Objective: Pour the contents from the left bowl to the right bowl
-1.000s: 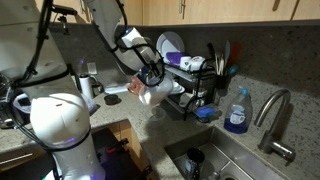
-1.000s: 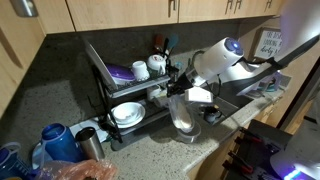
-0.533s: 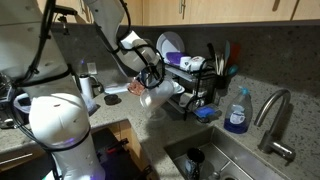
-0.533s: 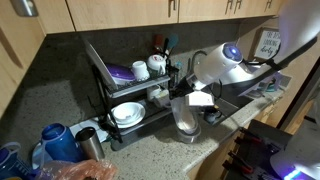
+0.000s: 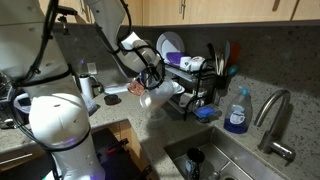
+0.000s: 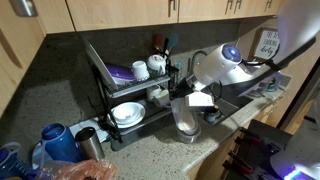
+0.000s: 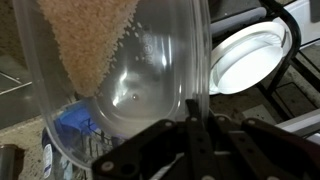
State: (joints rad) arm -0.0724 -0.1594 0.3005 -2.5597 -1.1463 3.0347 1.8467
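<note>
- Wrist view, far left: the grains [image 7: 85, 35] are pale, fine and rice-like. They are heaped against the upper wall of the clear bowl [image 7: 130, 90], not spread flat.
- The bowl is thin, glossy, see-through plastic with a rounded wall and a smooth rim. Much of its base shows bare, so I judge it is tipped well over.
- Centre: the gripper [image 7: 192, 125] is clamped on the bowl's rim, its dark fingers meeting at the edge. The bowl hangs directly beyond the fingers, mouth turned toward the wrist.
- In an exterior view the gripper [image 6: 190, 95] holds the bowl [image 6: 185, 118] low over the speckled counter [image 6: 140, 155], just in front of the dish rack [image 6: 100, 75].
- Key relation: the grains must leave by the rim that hangs lowest. The clear receiving bowl shows on the counter below the held bowl in the exterior views, but whether that rim sits above it is not clear.
- Right: a white plate [image 7: 250, 60], hard and glazed, lies in the wire rack just beside the bowl.
- Risk, as a judgement: loose grains scatter easily on the counter.
</note>
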